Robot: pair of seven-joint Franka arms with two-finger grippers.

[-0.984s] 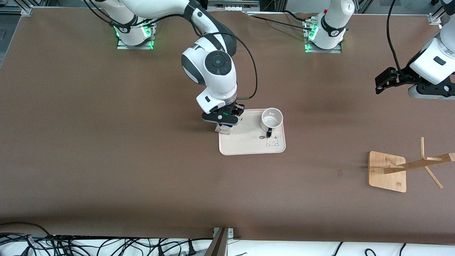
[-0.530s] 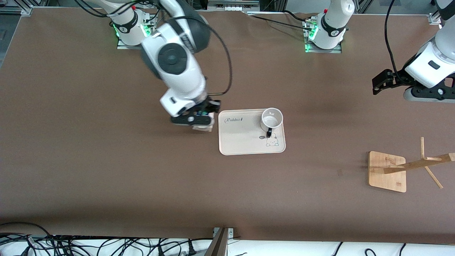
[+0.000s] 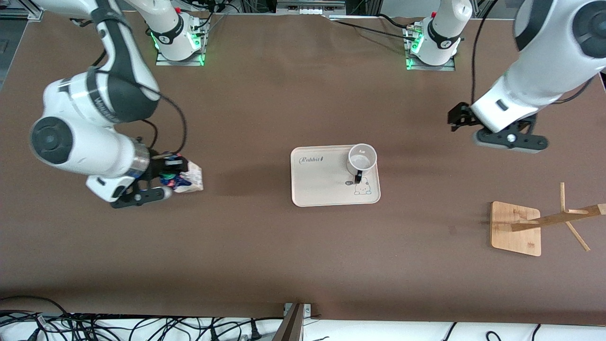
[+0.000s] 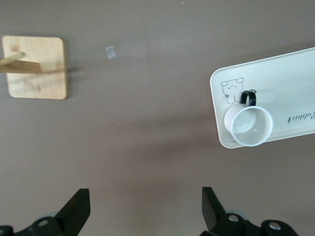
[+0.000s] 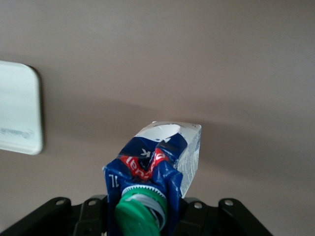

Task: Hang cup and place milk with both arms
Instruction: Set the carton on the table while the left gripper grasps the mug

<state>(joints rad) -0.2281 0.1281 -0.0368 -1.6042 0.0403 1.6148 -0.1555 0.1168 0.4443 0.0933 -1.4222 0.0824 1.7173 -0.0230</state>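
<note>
Milk sits clamped in the right pincer, upright with the green cap toward the wrist, over bare tabletop toward the right arm's end, well apart from the tray. The cup stands upright on the tray's corner nearest the left arm's end, handle toward the front camera. The left pincer hangs spread wide and holding nothing, over bare tabletop between the tray and the wooden rack, with the cup well clear of its fingers.
</note>
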